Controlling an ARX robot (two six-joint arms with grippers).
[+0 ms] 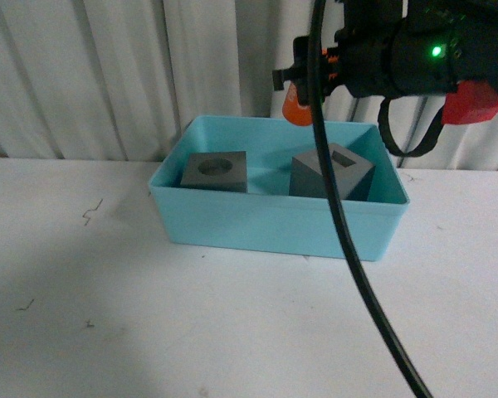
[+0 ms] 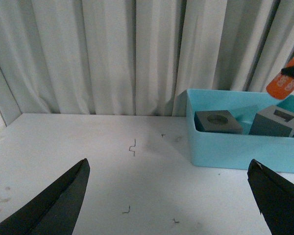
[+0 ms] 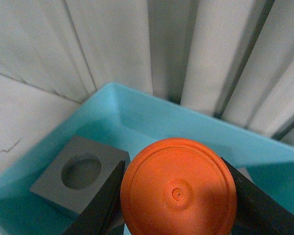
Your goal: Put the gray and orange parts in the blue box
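Observation:
The light blue box [image 1: 266, 224] stands on the white table and holds two gray cubes: one with a round recess [image 1: 216, 171] at its left, one with a square recess [image 1: 332, 174] at its right. My right gripper [image 1: 300, 95] is shut on the orange cylinder [image 1: 297, 109] and holds it above the box's back rim. In the right wrist view the cylinder's round end [image 3: 179, 195] fills the space between the fingers, with the round-recess cube [image 3: 78, 174] to the left. My left gripper [image 2: 169, 196] is open and empty over bare table, left of the box [image 2: 235, 147].
White curtains [image 1: 108, 75] hang close behind the table and box. A black cable [image 1: 349, 249] hangs across the front view in front of the box. Small dark marks [image 2: 133, 147] dot the tabletop.

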